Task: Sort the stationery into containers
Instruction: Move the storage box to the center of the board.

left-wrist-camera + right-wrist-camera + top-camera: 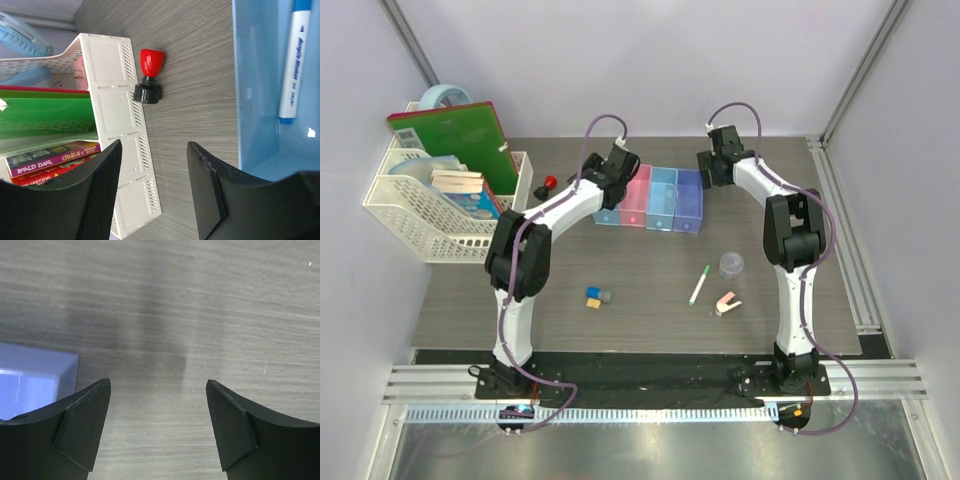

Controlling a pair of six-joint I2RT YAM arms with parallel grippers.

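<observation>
Left arm [555, 210]: up from base at lower left of overhead frame, elbow folded mid-left, forearm slanting to upper centre. Left gripper [154, 150]: jaws apart, nothing between, black fingers [75, 195] filling bottom of wrist frame. Right arm [790, 235]: up from lower right, elbow mid-right, forearm angled up-left. Right gripper [157, 385]: jaws wide, empty.

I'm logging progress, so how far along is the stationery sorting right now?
Barely started. Done: the blue-tipped pen lies in the light blue bin. In hand: nothing; the left gripper and right gripper are both open and empty. Left on the table: the red-and-black knob beside the white basket, the green-capped pen, grey tub, pink-white clip and small blocks.
</observation>
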